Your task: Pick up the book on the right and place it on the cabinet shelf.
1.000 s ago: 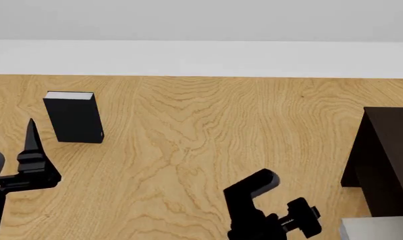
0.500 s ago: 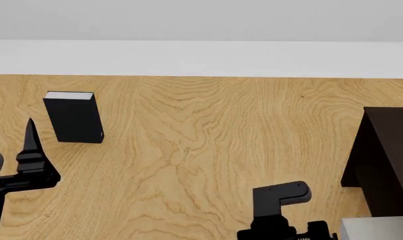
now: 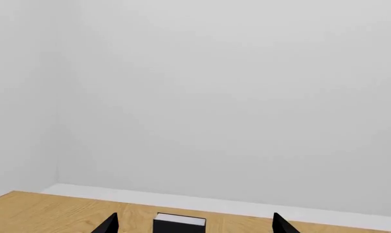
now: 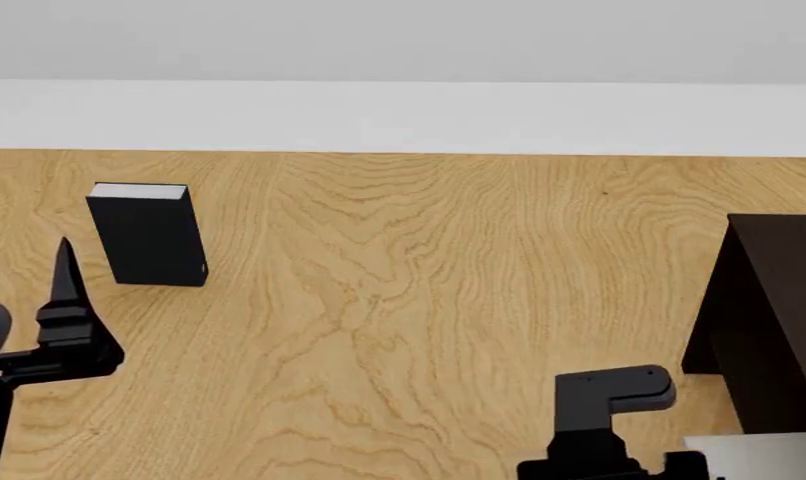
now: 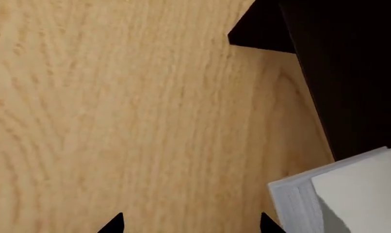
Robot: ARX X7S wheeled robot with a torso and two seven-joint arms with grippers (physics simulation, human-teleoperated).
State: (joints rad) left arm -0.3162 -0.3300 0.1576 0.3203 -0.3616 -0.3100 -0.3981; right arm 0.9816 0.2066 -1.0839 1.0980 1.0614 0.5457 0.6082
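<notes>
Right wrist view showed what head view barely caught: the grey book (image 5: 341, 196) with its white page edges, lying next to the dark cabinet (image 5: 341, 73) on the wooden table (image 5: 118, 107). In head view only a pale corner of that book (image 4: 763, 455) showed at the bottom edge, just in front of the cabinet (image 4: 777, 320). Left wrist view faced the blank wall (image 3: 215, 97), with the black book (image 3: 179, 224) standing upright ahead between its fingertips. Right gripper (image 5: 190, 223) pointed down over bare table beside the book, tips spread apart, holding nothing. Left gripper (image 3: 194, 224) was also spread open and empty, held level at the table's left, near the black book (image 4: 147, 235).
</notes>
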